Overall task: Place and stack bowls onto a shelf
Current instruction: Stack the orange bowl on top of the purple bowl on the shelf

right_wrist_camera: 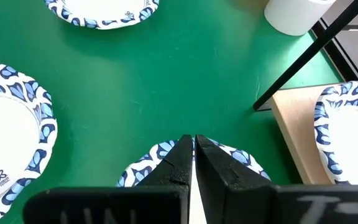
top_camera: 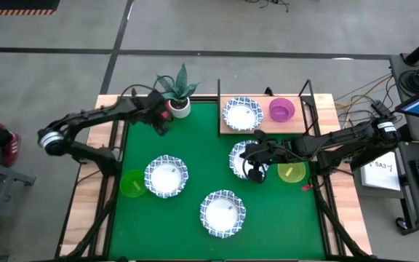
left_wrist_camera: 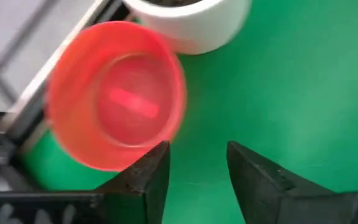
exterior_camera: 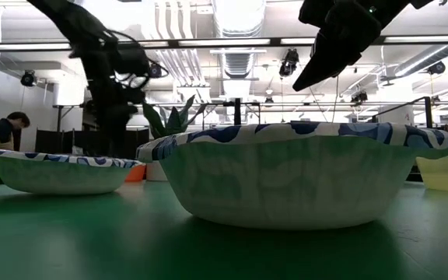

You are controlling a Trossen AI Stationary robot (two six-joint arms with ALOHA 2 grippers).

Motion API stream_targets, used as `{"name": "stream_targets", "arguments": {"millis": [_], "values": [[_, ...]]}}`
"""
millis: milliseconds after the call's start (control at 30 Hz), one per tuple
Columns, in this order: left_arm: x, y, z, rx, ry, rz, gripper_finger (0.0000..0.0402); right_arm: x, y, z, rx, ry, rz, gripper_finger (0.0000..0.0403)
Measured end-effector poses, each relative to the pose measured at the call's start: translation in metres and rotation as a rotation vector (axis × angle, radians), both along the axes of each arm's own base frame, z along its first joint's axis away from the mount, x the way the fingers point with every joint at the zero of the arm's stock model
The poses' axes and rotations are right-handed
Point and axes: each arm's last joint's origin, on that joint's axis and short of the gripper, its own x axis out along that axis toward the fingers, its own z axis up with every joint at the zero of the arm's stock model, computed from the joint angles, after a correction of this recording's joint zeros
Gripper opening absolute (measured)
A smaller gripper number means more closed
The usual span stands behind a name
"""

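Right of centre in the high view, a thin, light, flexible patterned bowl (top_camera: 244, 159) rests on the table below the clenched right gripper (top_camera: 256, 161), while the left gripper (left_wrist_camera: 196, 163) is held parted beside the red bowl (left_wrist_camera: 117, 93).

In the left wrist view we see the small red plastic bowl (left_wrist_camera: 117, 93) blurred, and the white round pot (left_wrist_camera: 188, 22) cut off. The right gripper (right_wrist_camera: 194, 155) hides most of the blue-rimmed white paper bowl (right_wrist_camera: 145, 165) beneath it.
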Motion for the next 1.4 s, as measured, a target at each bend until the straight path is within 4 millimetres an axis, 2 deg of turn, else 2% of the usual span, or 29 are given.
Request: {"name": "stream_targets", "arguments": {"millis": [133, 400, 833, 1067, 1233, 1400], "values": [[0.006, 0.008, -0.013, 0.036, 0.132, -0.058, 0.0159, 0.0, 0.0, 0.0, 0.006, -0.001, -0.005, 0.0009], [0.013, 0.019, -0.03, 0.035, 0.194, -0.129, 0.0155, 0.0, 0.0, 0.0, 0.007, -0.001, -0.006, 0.0009], [0.011, 0.03, -0.035, 0.059, 0.186, -0.118, 0.0155, 0.0, 0.0, 0.0, 0.017, -0.004, -0.015, 0.0009], [0.007, 0.03, -0.039, 0.045, 0.197, -0.106, 0.0153, 0.0, 0.0, 0.0, 0.017, -0.004, -0.015, 0.0009], [0.007, 0.029, -0.04, 0.043, 0.198, -0.107, 0.0115, 0.0, 0.0, 0.0, 0.019, -0.004, -0.016, 0.0009], [0.006, 0.029, -0.04, 0.032, 0.199, -0.092, 0.0032, 0.0, 0.0, 0.0, 0.02, -0.004, -0.017, 0.0009]]}}
